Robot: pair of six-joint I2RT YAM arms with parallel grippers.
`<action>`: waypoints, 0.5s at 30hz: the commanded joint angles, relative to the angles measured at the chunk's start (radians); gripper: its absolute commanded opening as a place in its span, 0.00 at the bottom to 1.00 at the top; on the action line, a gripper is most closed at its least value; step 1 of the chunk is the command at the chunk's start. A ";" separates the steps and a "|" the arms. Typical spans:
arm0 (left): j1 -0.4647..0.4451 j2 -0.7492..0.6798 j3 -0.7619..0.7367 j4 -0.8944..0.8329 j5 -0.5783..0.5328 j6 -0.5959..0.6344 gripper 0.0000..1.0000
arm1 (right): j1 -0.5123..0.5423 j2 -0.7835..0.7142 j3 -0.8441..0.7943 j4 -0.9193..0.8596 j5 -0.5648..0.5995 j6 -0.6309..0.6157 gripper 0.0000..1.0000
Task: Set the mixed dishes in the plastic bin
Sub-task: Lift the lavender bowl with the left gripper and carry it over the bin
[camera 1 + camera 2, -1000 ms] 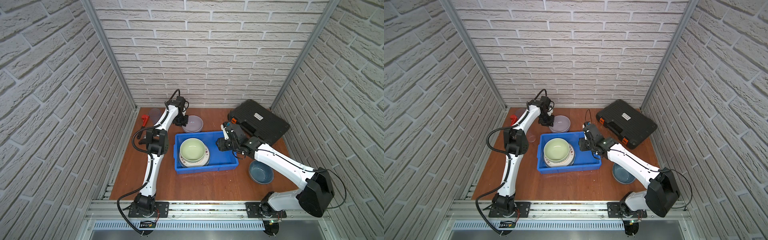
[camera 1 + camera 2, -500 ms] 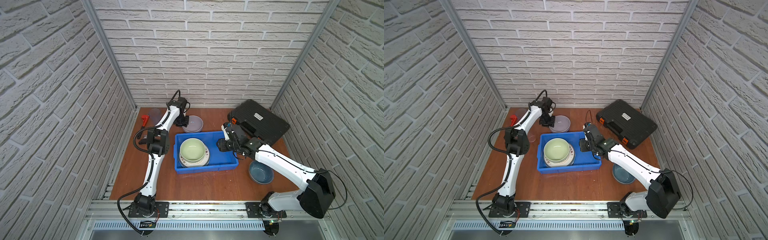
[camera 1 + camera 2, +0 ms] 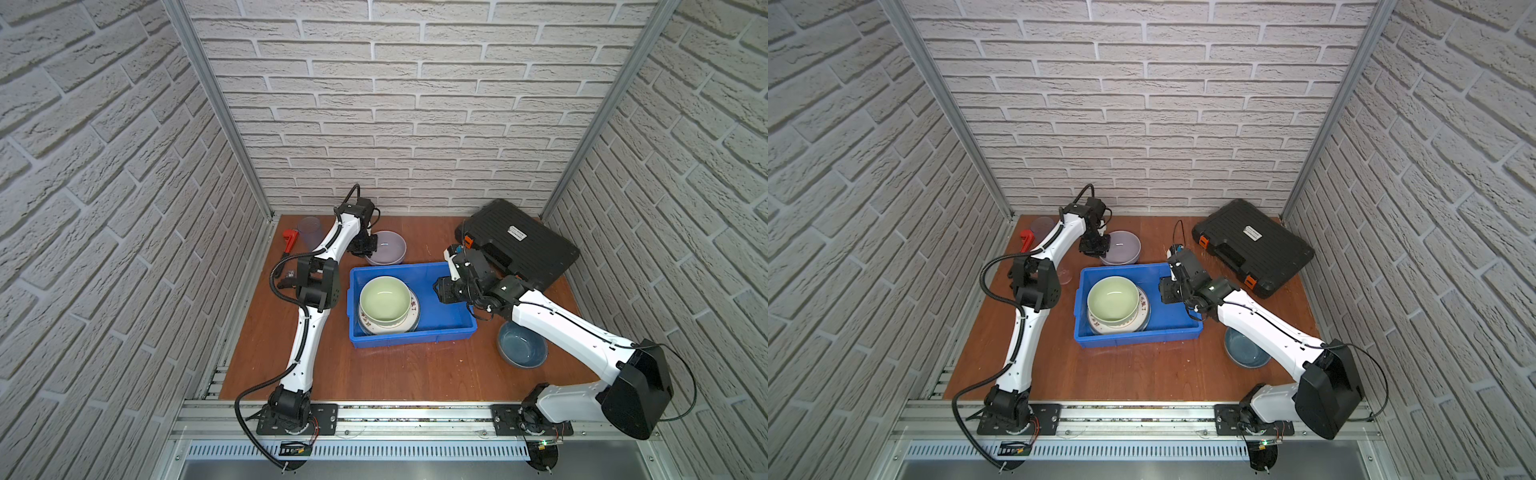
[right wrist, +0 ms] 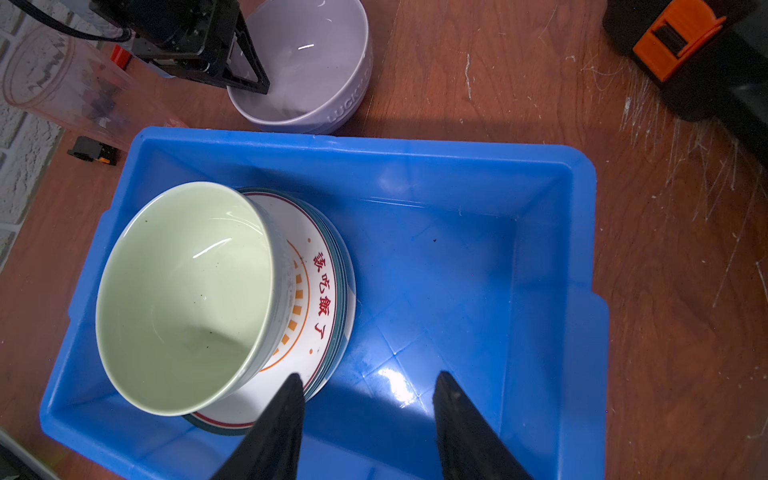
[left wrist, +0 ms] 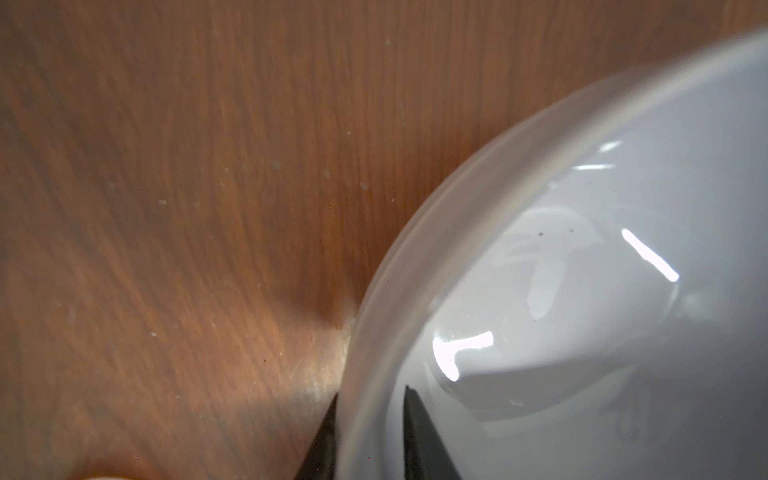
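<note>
Lilac bowl: my left fingers straddle its rim, but I cannot tell whether they pinch it; my right fingers hang open above the bin.

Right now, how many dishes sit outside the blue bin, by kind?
Bowls: 2, the lilac bowl with the left claw astride its rim, and the blue-grey bowl.
Tumblers: 2, the rear tumbler and the front tumbler.
Plates: 0; the plate stack lies in the blue bin.
Total: 4.
</note>
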 commanded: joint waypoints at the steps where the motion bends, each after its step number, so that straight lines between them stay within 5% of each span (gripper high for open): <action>1: -0.004 -0.004 0.014 0.004 -0.011 -0.001 0.16 | 0.002 -0.031 -0.011 0.024 0.014 0.009 0.53; 15: 0.025 -0.094 0.017 0.036 0.021 -0.016 0.01 | 0.002 -0.024 -0.006 0.031 0.014 0.009 0.53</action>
